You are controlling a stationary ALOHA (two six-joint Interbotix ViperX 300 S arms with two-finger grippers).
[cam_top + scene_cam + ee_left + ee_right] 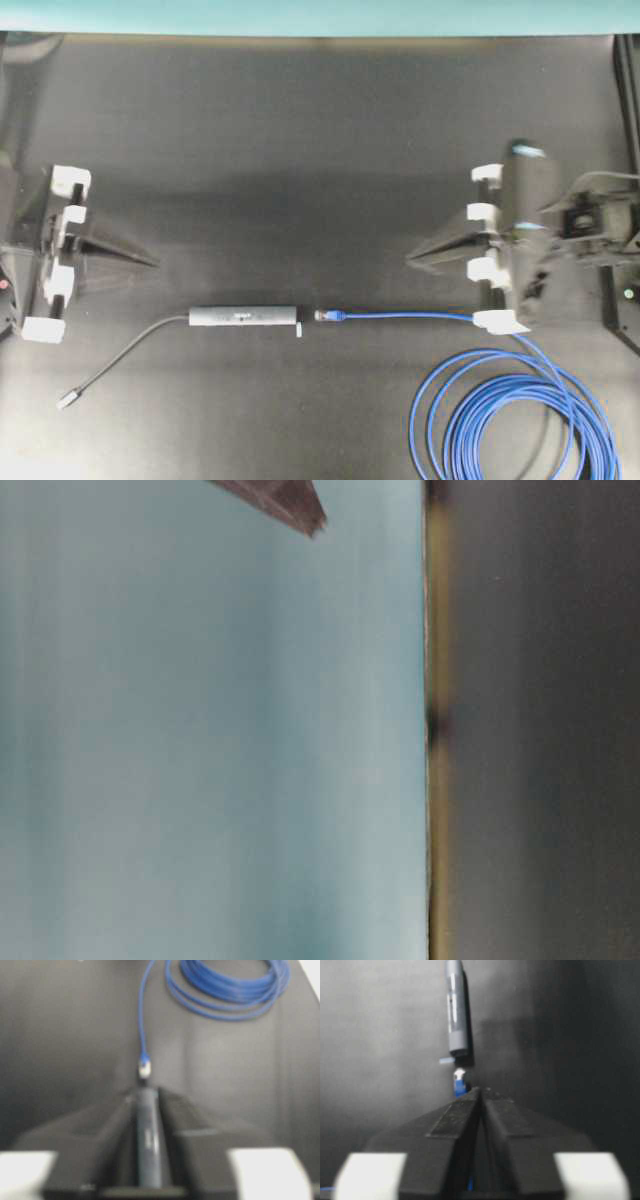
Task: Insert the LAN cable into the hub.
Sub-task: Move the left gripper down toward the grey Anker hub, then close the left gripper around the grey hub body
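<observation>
Lower centre of the overhead view: the hub (243, 315) and the LAN cable (400, 316) lie end to end on the bench (300, 150); left claw (155, 262) parted, empty; right claw (410, 260) closed, empty.

Light falls softly from above on the matte black tabletop (300, 130), leaving a paler sheen near its middle and darker corners. The overhead view is slightly soft. The table-level view is heavily smeared, a pale teal blur beside a dark band. Both wrist views are dim and out of focus, their near edges blurred; the coiled bright-blue cable (235, 987) stays fuzzy.
</observation>
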